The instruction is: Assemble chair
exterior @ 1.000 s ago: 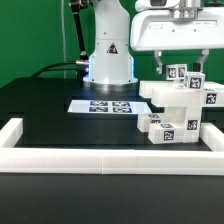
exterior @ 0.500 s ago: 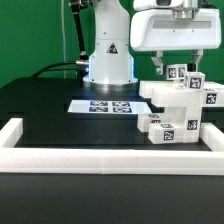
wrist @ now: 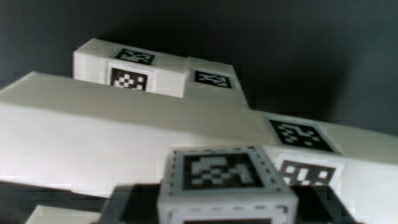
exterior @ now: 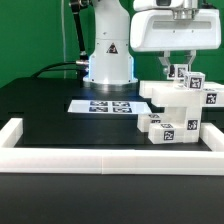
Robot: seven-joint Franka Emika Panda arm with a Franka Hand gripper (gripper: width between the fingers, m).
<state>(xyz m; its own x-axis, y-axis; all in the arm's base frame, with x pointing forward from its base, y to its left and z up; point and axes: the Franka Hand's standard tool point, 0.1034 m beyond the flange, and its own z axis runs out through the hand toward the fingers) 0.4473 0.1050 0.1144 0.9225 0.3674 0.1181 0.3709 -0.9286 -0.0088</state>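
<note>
The partly built chair (exterior: 185,105) is a stack of white blocky tagged pieces at the exterior view's right, beside the border rail. Two small tagged cubes sit on top of it. My gripper (exterior: 178,68) hangs straight above and is shut on one of them, one finger on each side. In the wrist view the same cube fills the space between the dark fingers (wrist: 134,205) of my gripper (wrist: 222,205). Under it lies the chair's wide white panel (wrist: 125,130), with another tagged block (wrist: 134,70) beyond.
The marker board (exterior: 105,105) lies flat on the black table in front of the robot base (exterior: 108,60). A low white border rail (exterior: 110,155) runs along the front and both sides. Smaller tagged chair blocks (exterior: 165,128) sit at the foot of the stack.
The jaws have closed from wide open onto one of the small cubes. The arm and the chair stack have stayed where they were.
</note>
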